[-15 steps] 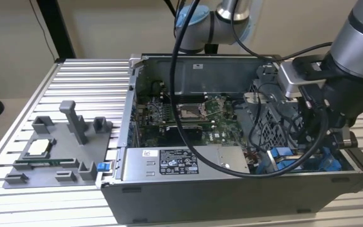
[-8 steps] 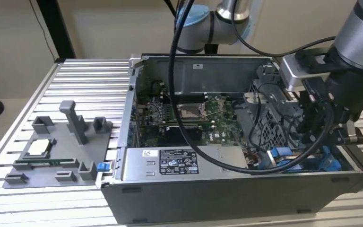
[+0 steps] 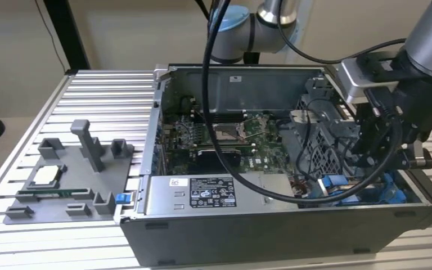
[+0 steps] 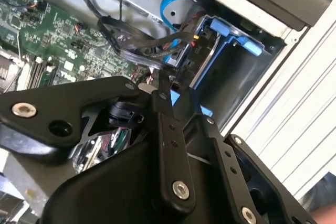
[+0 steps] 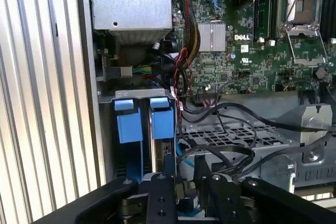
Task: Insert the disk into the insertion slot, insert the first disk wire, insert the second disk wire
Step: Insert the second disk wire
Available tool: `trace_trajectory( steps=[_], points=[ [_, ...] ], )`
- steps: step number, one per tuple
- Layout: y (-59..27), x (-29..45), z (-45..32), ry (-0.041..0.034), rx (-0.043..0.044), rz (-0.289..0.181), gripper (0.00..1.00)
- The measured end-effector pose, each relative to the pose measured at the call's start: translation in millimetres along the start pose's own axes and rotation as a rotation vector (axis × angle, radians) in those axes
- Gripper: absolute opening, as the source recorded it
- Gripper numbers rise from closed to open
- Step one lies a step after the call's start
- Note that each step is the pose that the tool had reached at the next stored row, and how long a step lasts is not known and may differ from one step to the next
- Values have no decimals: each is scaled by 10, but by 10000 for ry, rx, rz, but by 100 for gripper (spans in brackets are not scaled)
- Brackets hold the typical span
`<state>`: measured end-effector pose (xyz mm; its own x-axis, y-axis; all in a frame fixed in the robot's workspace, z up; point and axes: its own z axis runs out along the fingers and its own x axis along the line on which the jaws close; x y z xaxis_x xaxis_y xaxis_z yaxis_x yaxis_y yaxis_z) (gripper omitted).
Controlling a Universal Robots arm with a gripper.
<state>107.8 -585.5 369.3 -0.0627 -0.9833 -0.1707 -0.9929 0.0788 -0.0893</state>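
The disk (image 4: 203,55) stands on edge inside the insertion slot (image 4: 239,80), its blue carrier tabs (image 5: 143,119) sticking out of the grey bay. In the exterior view the slot (image 3: 396,191) is at the case's near corner on the exterior view's right. Black wires (image 4: 142,40) loop over to a black connector at the disk's end, and a blue flat cable (image 4: 170,3) curves down beside them. My gripper (image 5: 184,182) hangs just above the disk's wire end, amid the cables; it shows as black linkage (image 4: 165,85) and reaches down into that corner (image 3: 373,169).
The open case (image 3: 276,225) lies on a ribbed metal table (image 3: 96,95). A green motherboard (image 5: 252,51) and a perforated grey cage (image 5: 241,140) sit beside the slot, a grey metal box (image 5: 131,3) beyond it. A grey fixture tray (image 3: 66,180) stands on the exterior view's left.
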Motion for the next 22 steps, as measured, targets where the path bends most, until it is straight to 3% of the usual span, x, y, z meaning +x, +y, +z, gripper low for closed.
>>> trace_trajectory(
  steps=[2, 6, 9, 13, 16, 20, 22],
  points=[
    [-3, -2, -9, 2, -2, -1, 100],
    [-18, -29, -172, -14, -2, 1, 100],
    [-34, 0, -198, -196, -14, 17, 100],
    [-58, 108, -207, -388, -27, 37, 100],
    [-114, 158, -188, -459, -31, 44, 100],
    [-245, 166, -148, -470, -31, 45, 100],
    [-262, 182, -140, -580, -64, 60, 100]
  ],
)
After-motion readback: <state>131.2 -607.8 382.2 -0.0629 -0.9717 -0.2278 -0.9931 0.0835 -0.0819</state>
